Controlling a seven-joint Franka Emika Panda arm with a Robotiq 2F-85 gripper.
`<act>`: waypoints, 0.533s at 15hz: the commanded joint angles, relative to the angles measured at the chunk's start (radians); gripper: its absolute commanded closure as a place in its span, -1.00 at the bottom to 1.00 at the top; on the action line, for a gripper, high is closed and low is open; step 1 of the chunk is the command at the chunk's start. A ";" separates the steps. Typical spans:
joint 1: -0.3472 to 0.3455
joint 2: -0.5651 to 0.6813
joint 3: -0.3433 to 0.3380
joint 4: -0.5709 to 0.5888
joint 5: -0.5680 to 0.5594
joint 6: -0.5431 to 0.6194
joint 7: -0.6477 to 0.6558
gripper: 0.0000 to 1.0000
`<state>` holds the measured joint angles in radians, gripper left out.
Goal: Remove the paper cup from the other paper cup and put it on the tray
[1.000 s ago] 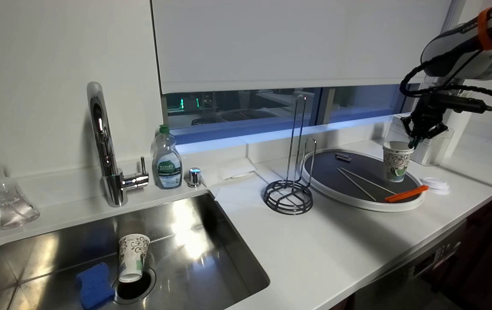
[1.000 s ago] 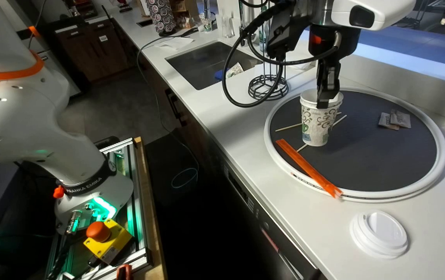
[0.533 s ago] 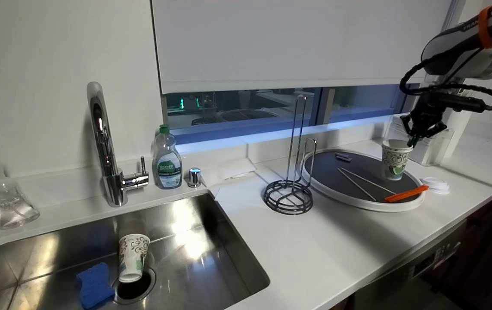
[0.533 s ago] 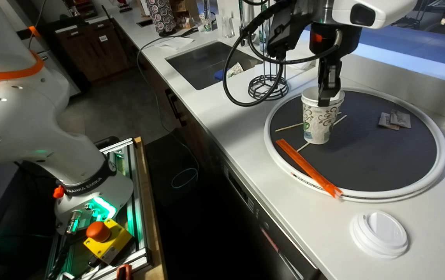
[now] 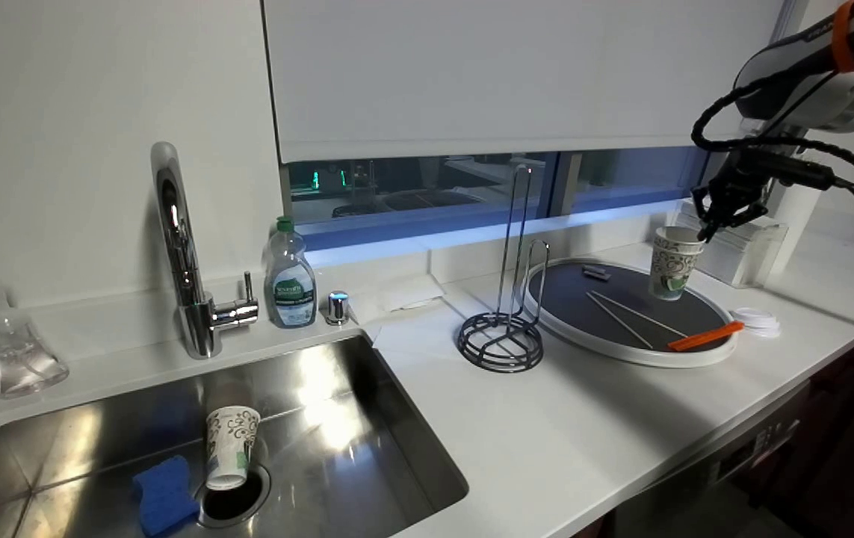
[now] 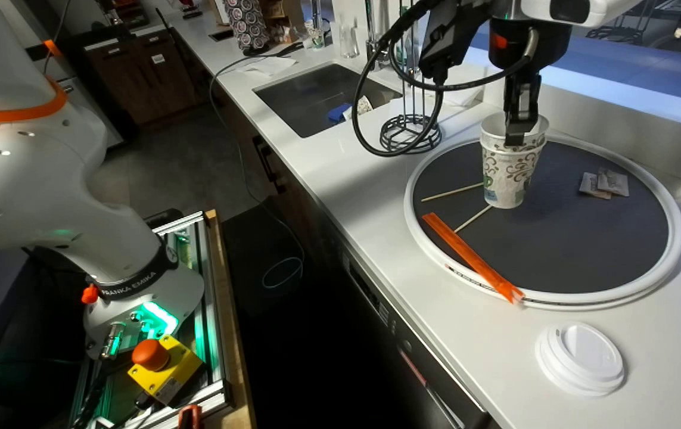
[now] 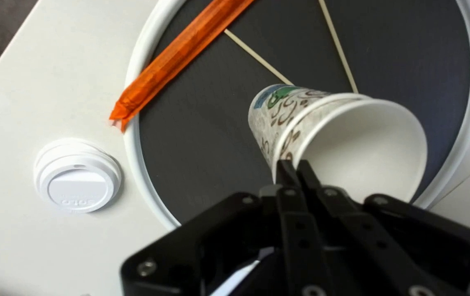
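Note:
Two patterned paper cups are nested. The inner cup sticks up partly out of the outer cup, with a patterned band between the rims. The outer cup also shows in both exterior views. My gripper is closed on the inner cup's rim, one finger inside and one outside; it shows from above the rim in an exterior view. The cups are over the grey tray with a pale rim; I cannot tell whether the outer cup's base touches it.
An orange strip, thin sticks and small packets lie on the tray. White lids sit beside it. A black wire stand stands near the sink, which holds another cup and a blue sponge.
My gripper and both cups have moved up and toward the window side, away from the orange strip. The inner cup stands out further from the outer one.

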<state>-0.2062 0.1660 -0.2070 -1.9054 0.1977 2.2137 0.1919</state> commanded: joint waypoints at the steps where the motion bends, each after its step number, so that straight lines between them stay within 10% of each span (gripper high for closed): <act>1: -0.011 0.033 0.000 0.000 0.017 0.035 -0.001 0.98; 8: -0.022 0.056 0.002 0.001 0.046 0.062 -0.004 0.98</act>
<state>-0.2186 0.2206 -0.2097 -1.9063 0.2155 2.2557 0.1919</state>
